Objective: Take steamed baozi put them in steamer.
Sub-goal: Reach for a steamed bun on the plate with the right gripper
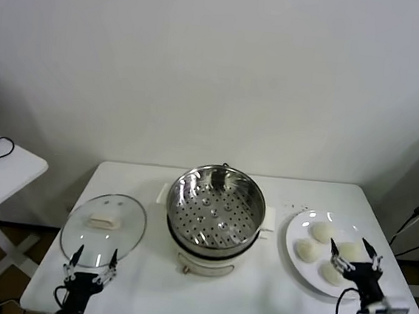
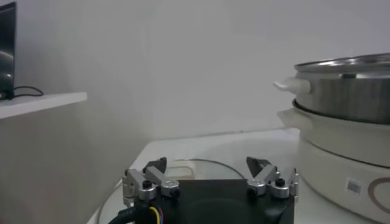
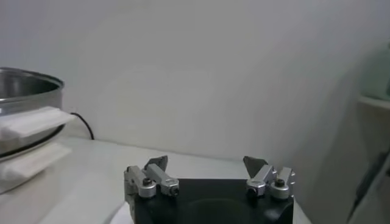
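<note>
The steamer (image 1: 215, 209), a shiny steel pot with a perforated tray on a white base, stands mid-table with no lid and nothing in it. Several cream-white steamed baozi (image 1: 322, 232) lie on a white plate (image 1: 296, 228) to its right. My right gripper (image 1: 349, 250) hovers open over the near side of that plate, well above the baozi, with nothing between its fingers. My left gripper (image 1: 95, 256) stands open and holding nothing at the near edge of the glass lid (image 1: 104, 227). In the wrist views, the left gripper (image 2: 207, 164) and the right gripper (image 3: 206, 163) both show spread fingertips.
The glass lid with its white handle lies flat on the white table (image 1: 148, 181), left of the steamer (image 2: 347, 91). A small side table (image 1: 8, 164) with cables stands off to the far left. A wall lies close behind the table.
</note>
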Controlling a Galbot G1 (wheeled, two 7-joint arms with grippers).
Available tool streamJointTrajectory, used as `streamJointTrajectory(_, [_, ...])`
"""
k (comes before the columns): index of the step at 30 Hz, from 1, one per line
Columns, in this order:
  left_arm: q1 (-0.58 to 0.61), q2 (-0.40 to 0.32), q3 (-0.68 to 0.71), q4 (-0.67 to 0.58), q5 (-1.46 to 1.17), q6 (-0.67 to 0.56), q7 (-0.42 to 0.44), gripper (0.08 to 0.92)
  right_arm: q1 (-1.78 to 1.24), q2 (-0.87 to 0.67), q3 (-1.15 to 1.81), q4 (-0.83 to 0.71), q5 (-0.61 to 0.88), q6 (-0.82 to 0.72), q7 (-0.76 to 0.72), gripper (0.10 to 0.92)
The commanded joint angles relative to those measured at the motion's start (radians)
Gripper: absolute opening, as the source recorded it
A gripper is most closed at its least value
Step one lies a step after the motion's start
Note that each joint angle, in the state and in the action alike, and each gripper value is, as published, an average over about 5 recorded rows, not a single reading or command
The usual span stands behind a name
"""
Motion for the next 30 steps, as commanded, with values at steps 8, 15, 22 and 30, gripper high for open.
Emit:
streamJointTrajectory(8, [-0.008,0.007,0.011,0.008,0.005,-0.005,0.003,0.823,0.465,-0.437,-0.275,-0.199,-0.177,-0.229,-0.372,0.823])
streamJointTrajectory(15, [-0.015,0.012,0.013,0.007,0.009,-0.003,0.01,0.823,0.763,-0.577,-0.643,-0.355,-0.26,-0.132,-0.635,0.823])
streamJointTrajectory(22, [-0.024,0.01,0.016,0.02,0.019,-0.008,0.01,0.823,1.114,-0.61,-1.034,-0.528,-0.319,0.033,-0.906,0.823])
streamJointTrajectory(30, [-0.022,0.007,0.009,0.021,0.026,-0.009,0.01,0.823,1.351,-0.482,-1.263,-0.715,-0.381,0.128,-1.033,0.823])
